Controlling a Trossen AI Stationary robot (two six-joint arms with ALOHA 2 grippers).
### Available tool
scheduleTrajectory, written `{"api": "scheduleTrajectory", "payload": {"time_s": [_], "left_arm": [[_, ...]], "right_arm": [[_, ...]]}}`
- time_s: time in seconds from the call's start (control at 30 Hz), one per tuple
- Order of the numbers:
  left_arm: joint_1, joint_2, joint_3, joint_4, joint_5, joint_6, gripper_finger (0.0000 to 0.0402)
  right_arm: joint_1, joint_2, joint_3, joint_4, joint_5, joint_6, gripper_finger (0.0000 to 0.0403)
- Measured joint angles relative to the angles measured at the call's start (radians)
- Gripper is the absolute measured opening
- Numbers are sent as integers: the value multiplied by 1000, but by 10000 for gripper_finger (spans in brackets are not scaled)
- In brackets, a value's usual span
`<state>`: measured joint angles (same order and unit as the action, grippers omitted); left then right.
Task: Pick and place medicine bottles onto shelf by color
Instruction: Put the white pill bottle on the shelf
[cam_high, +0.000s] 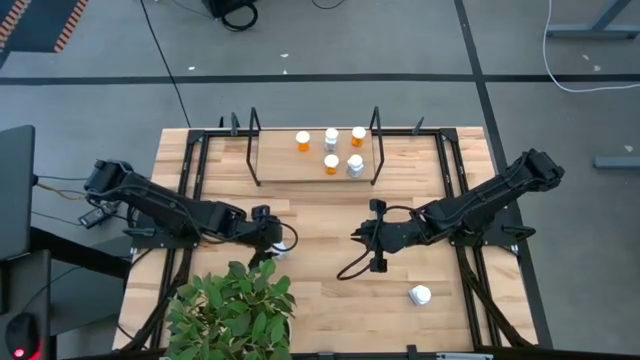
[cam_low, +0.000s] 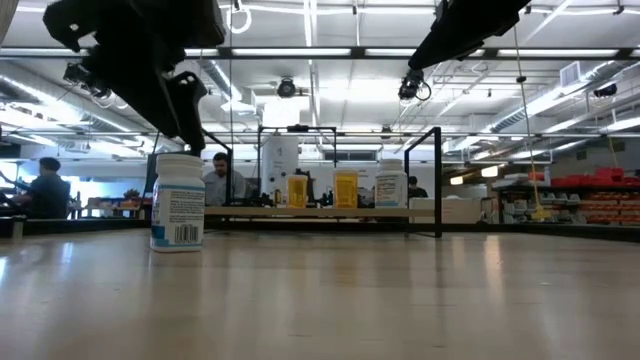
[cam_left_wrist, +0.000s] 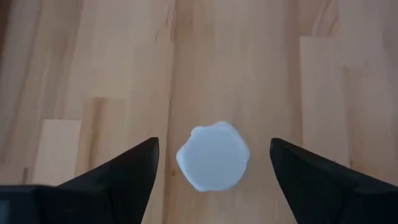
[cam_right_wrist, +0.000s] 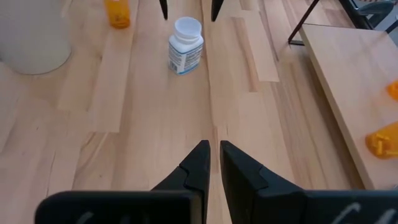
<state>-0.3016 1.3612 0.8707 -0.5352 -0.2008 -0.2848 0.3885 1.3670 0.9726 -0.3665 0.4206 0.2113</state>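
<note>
The left gripper (cam_high: 278, 243) is hovering at lower centre-left of the high view, fingers spread on both sides of a white bottle (cam_left_wrist: 212, 156) without touching it. The right gripper (cam_high: 366, 237) is waiting mid-frame, fingers together. 5 bottles are standing on the shelf (cam_high: 280, 160) at upper centre.

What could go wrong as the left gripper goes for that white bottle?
The left gripper hangs open above the white bottle, whose cap sits midway between the fingers, but closing off centre could knock it over. The plant stands close by. On the shelf, five bottles are bunched together, so placing another risks bumping one.
</note>
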Motion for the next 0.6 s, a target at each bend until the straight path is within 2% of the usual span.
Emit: {"api": "scheduleTrajectory", "payload": {"time_s": [0.27,0.47,0.6], "left_arm": [[0,90,-1,4,0,4,320],[1,101,-1,8,0,7,317],[1,101,-1,9,-13,8,302]], "right_arm": [[0,0,0,0,0,3,45],[0,0,0,0,-1,5,45],[0,0,0,-1,-1,5,45]]}}
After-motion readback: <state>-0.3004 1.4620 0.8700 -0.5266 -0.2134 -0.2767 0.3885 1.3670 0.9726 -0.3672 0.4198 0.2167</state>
